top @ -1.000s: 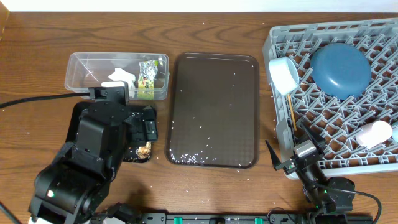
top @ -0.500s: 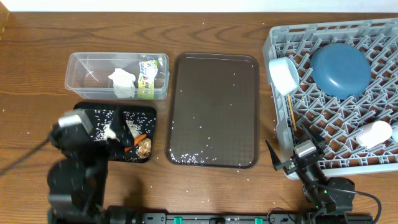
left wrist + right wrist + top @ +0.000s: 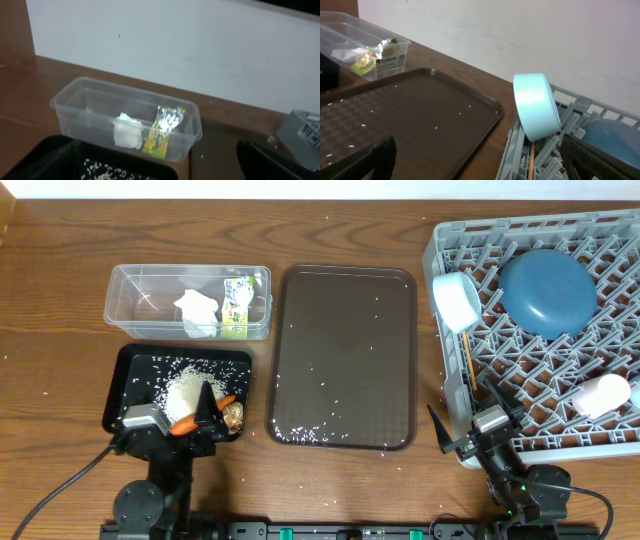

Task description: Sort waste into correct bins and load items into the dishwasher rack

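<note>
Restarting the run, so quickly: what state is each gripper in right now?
Left gripper: open, holding nothing.
Right gripper: open, holding nothing.

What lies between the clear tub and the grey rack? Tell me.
The dark brown tray, flecked with rice grains, as the overhead view shows.

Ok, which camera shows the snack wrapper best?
The left wrist view: the snack wrapper stands large and side-on inside the clear tub. Overhead shows it small, from above; the right wrist view shows it distant and small.
</note>
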